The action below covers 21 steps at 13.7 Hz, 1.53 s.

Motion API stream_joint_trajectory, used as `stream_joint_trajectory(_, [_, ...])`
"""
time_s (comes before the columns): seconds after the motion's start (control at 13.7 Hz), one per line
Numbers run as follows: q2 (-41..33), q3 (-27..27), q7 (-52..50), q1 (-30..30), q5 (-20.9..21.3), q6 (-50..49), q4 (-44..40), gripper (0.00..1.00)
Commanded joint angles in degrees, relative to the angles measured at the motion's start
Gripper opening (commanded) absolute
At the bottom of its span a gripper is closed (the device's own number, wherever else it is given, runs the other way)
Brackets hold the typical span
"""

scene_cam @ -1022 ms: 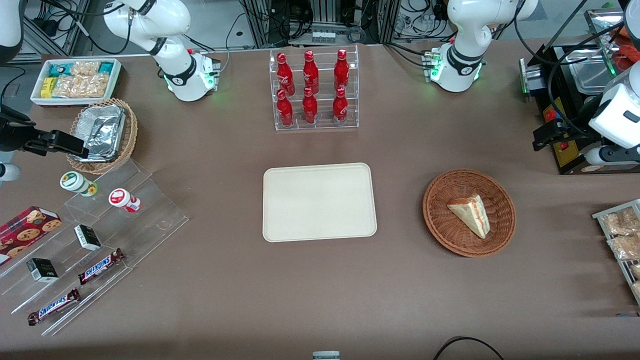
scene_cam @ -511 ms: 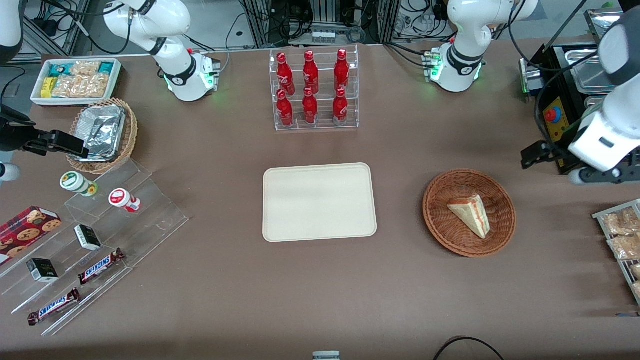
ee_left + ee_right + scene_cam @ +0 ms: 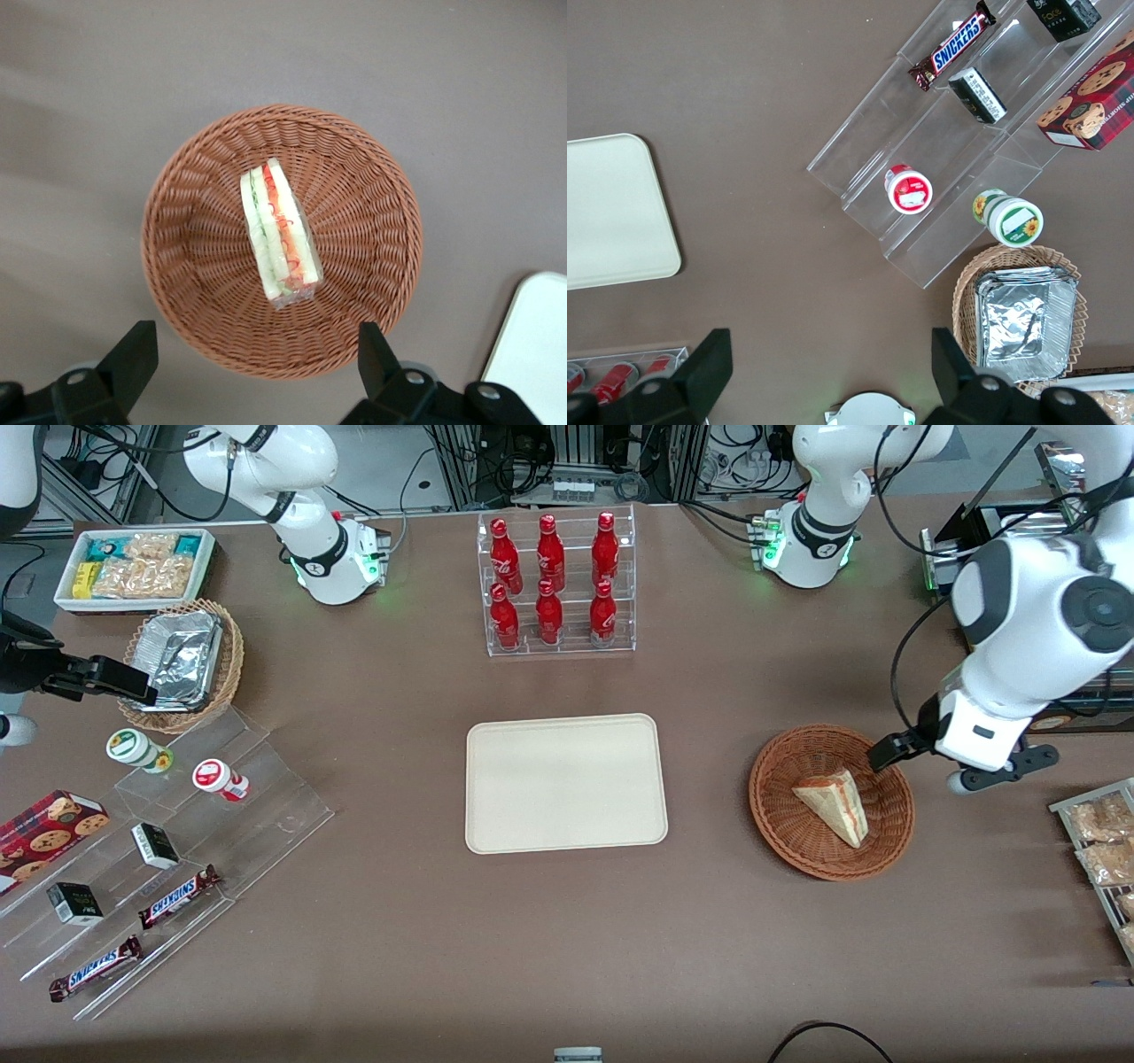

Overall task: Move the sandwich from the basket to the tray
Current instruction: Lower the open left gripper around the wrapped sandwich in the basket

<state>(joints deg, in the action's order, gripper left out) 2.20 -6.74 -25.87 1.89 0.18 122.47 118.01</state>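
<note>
The sandwich [image 3: 834, 804], a white bread wedge with red and green filling [image 3: 278, 232], lies in the round reddish-brown wicker basket [image 3: 780, 824] toward the working arm's end of the table. My gripper [image 3: 924, 768] hangs above the basket's rim on the side away from the tray. It stands open [image 3: 252, 365], its black fingers [image 3: 133, 352] wide apart with only the basket's rim [image 3: 275, 365] and table showing between them, and it touches nothing. The cream-beige tray [image 3: 565, 783] lies flat at the table's middle, with nothing on it.
A clear rack of red bottles [image 3: 555, 583] stands farther from the front camera than the tray. A wire rack of snack packets [image 3: 1103, 841] sits beside the basket at the table's edge. A black machine [image 3: 1010, 540] stands near the working arm's base.
The working arm has swung in from the table's edge toward the basket, bringing my gripper over the basket's rim. Sandwich, basket and tray have not moved.
</note>
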Motion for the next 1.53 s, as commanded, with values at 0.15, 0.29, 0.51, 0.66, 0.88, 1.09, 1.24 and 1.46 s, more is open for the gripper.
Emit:
stream_joint_trajectory(0.15, [-1.77,-1.17,-7.52,-0.22,0.7,8.83,8.9,1.0])
stream_joint_trajectory(0.29, [-1.32,-1.17,-9.81,-0.22,0.7,11.03,10.31,1.0])
stream_joint_trajectory(0.51, [0.34,-1.17,-10.51,-0.22,0.61,17.08,13.29,1.0])
stream_joint_trajectory(0.66, [1.66,-1.17,-11.13,-0.22,0.61,20.52,14.88,1.0])
stream_joint_trajectory(0.88, [4.38,-1.17,-11.22,-0.22,0.7,24.13,15.76,1.0])
stream_joint_trajectory(1.09, [6.49,-1.17,-11.22,-0.22,0.61,26.68,15.94,1.0])
stream_joint_trajectory(1.24, [7.55,-1.17,-11.22,-0.22,0.61,27.99,15.85,1.0])
stream_joint_trajectory(1.46, [8.87,-1.17,-11.75,-0.22,0.61,29.84,15.76,1.0])
